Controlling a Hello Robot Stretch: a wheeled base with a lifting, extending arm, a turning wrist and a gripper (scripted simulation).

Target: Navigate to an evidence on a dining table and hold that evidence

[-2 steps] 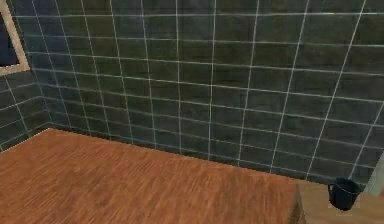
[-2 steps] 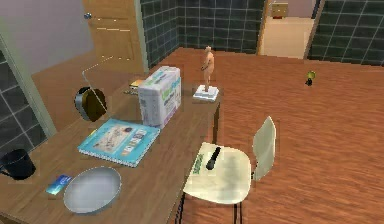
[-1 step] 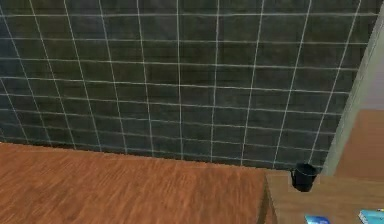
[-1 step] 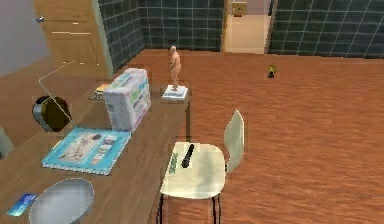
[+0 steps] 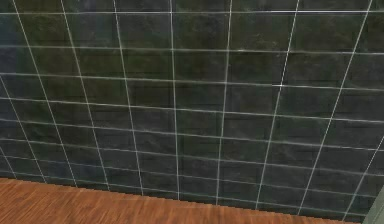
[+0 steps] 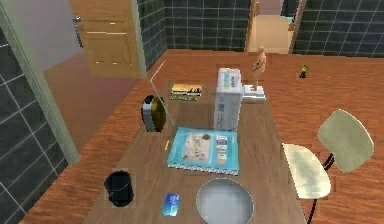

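A long wooden dining table (image 6: 262, 150) runs up the middle of the arm side view. On it lies a flat light-blue printed sheet or booklet (image 6: 205, 150). Behind that stands an upright white box (image 6: 228, 97), with a thin book (image 6: 186, 91) lying to its left. A dark rounded thing (image 6: 152, 113) stands at the table's left edge. At the near end are a black cup (image 6: 120, 187), a small blue card (image 6: 171, 205) and a grey round dish (image 6: 224, 203). A small tan figurine (image 6: 258, 65) stands at the far end.
A pale chair (image 6: 320, 150) stands on the table's right side. A wooden door (image 6: 105, 35) is at the back left. A small dark thing (image 6: 303, 70) lies on the far floor. The forward view faces a dark tiled wall (image 5: 190, 90) close above wooden floor (image 5: 80, 205).
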